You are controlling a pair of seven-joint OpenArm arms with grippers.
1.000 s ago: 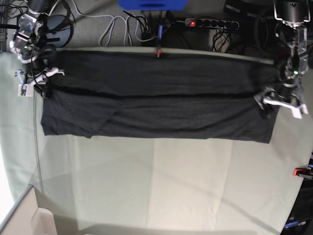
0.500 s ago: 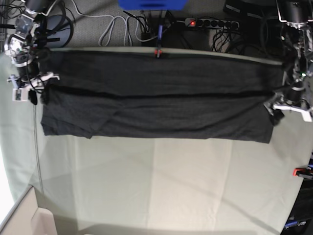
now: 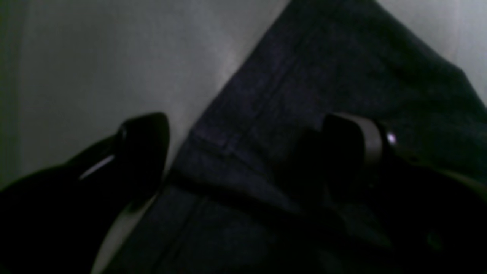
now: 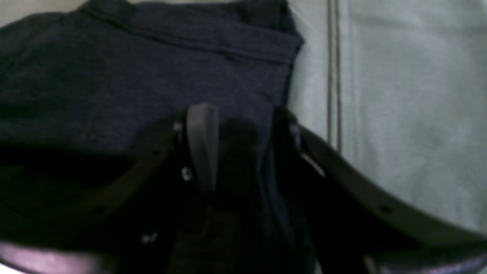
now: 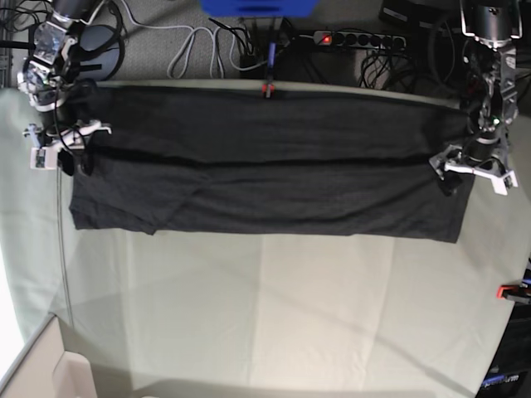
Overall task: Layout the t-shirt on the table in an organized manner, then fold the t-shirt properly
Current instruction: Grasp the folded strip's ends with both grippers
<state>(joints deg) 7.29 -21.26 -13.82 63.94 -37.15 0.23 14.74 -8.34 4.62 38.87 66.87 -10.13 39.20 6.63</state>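
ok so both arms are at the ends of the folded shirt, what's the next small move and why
Probably close the left gripper on the t-shirt edge lying between its wide-open jaws. The right gripper already straddles the opposite end, jaws part open, so gripping both ends would allow the next fold.

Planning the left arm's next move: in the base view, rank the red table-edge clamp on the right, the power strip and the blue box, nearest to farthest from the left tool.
1. Red clamp, below the left tool, at the table's right edge.
2. Power strip, up and leftward, behind the table.
3. Blue box, top centre, farthest.
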